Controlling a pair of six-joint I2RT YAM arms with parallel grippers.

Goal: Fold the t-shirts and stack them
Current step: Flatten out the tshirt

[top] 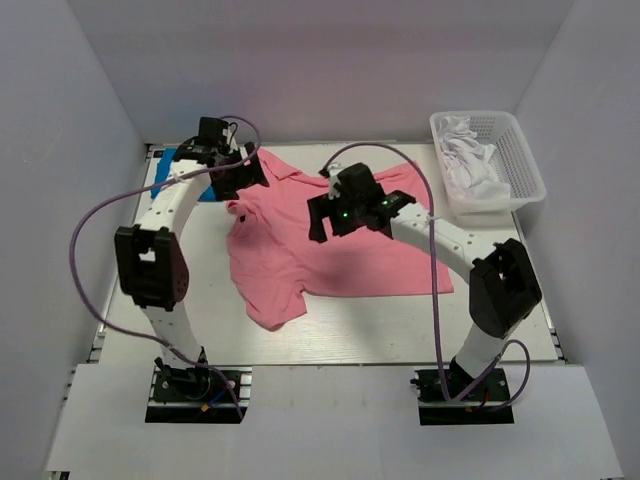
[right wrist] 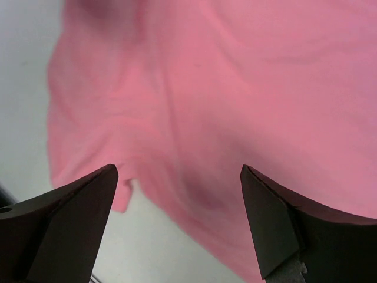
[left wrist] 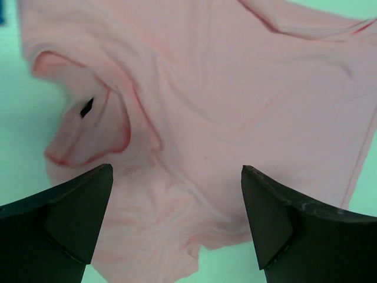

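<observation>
Sitting at about two o'clock on the table (top: 340,335), seen from above, a white slotted basket (top: 527,170) holds a crumpled heap of white cloth (top: 470,165); what kind of cloth it is cannot be told. Nothing else shows inside it.

The pink shirt (top: 340,255) lies outside the basket, spread out but rumpled across the middle of the table. Its neck opening is near its ten-o'clock edge. The blue shirt (top: 170,158) lies flat at ten o'clock on the table, near the pink one and largely hidden behind the left arm.

The left gripper (top: 250,178) hangs over the pink shirt's ten-o'clock edge. In its wrist view the fingers (left wrist: 76,206) stand spread wide with only cloth below and nothing between them. The right gripper (top: 325,215) hangs over the shirt's middle. Its fingers (right wrist: 76,206) are likewise released and wide apart, grasping nothing.
</observation>
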